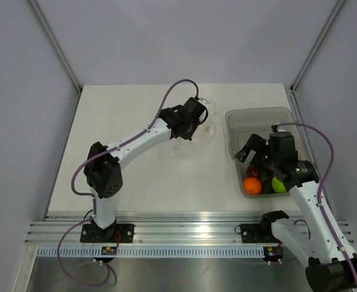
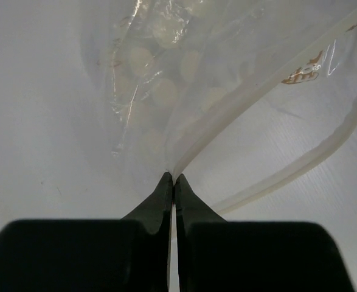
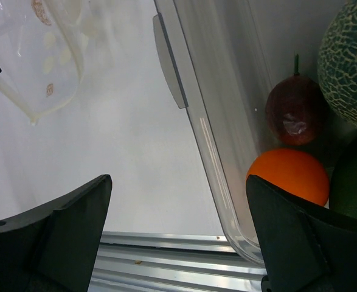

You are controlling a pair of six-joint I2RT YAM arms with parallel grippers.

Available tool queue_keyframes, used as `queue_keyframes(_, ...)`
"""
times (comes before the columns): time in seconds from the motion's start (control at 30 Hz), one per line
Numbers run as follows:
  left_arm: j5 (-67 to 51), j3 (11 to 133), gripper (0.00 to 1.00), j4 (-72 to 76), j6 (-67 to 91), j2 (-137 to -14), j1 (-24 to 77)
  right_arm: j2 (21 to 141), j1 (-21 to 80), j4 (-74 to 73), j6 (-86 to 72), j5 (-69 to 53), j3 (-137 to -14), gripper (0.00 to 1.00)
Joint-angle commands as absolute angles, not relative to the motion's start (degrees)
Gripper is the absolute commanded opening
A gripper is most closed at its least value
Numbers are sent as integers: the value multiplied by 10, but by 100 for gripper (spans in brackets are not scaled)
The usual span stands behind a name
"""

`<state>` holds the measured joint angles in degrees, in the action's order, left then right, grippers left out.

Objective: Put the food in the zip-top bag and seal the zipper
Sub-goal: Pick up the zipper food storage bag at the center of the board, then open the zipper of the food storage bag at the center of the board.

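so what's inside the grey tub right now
The grey tub holds an orange, a dark red plum, a netted melon and a green fruit, bunched at its near end. The right pincer hangs over part of it, hiding anything beneath.

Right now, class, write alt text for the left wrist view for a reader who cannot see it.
The left gripper is shut on one side of the zip-top bag's open mouth, with the two strips of its zipper apart. The clear, white-dotted bag lies on a white table.

Left jaws together, right jaws apart
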<state>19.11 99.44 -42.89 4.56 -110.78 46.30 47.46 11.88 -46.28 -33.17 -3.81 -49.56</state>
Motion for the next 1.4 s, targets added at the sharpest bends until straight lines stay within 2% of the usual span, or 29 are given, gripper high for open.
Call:
queue_keyframes(0.0,102,1032,0,-523,119,-1026,465,463,120,-400,-331,-91,-502,99)
queue_keyframes(0.27,39,977,0,-537,211,-948,464,455,170,-326,-386,-126,-505,96)
queue_keyframes(0.43,24,973,0,-531,235,-943,465,453,223,-294,-417,-117,-503,93)
queue_keyframes(0.83,29,983,0,-533,250,-938,464,534,374,-256,-460,-4,-519,96)
queue_keyframes(0.97,32,975,0,-534,251,-930,464,586,398,-211,-468,51,-527,91)
queue_keyframes(1.0,33,972,0,-535,251,-927,464,609,401,-200,-468,57,-531,88)
queue_keyframes(1.13,36,956,0,-540,252,-916,462,652,403,-157,-472,62,-538,61)
queue_keyframes(1.17,37,948,0,-542,253,-912,463,657,403,-155,-473,66,-541,46)
queue_keyframes(1.23,40,940,0,-550,253,-897,458,667,403,-160,-471,69,-548,26)
queue_keyframes(1.27,41,929,0,-552,252,-891,455,668,403,-163,-465,72,-554,6)
queue_keyframes(1.3,46,923,0,-554,252,-885,452,670,403,-171,-462,73,-557,0)
queue_keyframes(1.37,45,911,0,-561,251,-861,447,674,403,-187,-451,70,-577,0)
